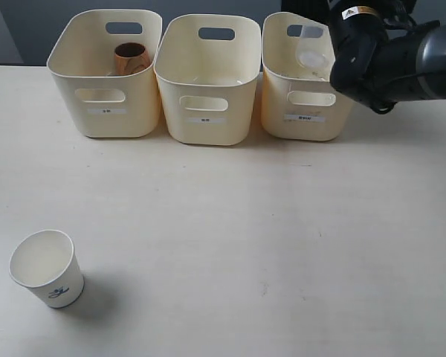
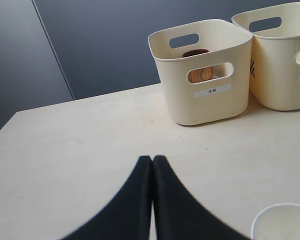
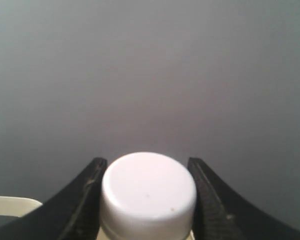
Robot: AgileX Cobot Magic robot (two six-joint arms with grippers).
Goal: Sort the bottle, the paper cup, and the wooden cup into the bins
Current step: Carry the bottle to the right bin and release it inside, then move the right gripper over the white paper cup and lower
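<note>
Above the right-hand bin (image 1: pixel 279 123), my right gripper (image 3: pixel 146 165) gripped the bottle (image 3: pixel 148 192) near its top, body angled down inside.

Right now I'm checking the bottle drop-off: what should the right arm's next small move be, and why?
Probably open the right gripper to release: it holds the bottle by the white cap, over the opening of the right-hand bin.
</note>
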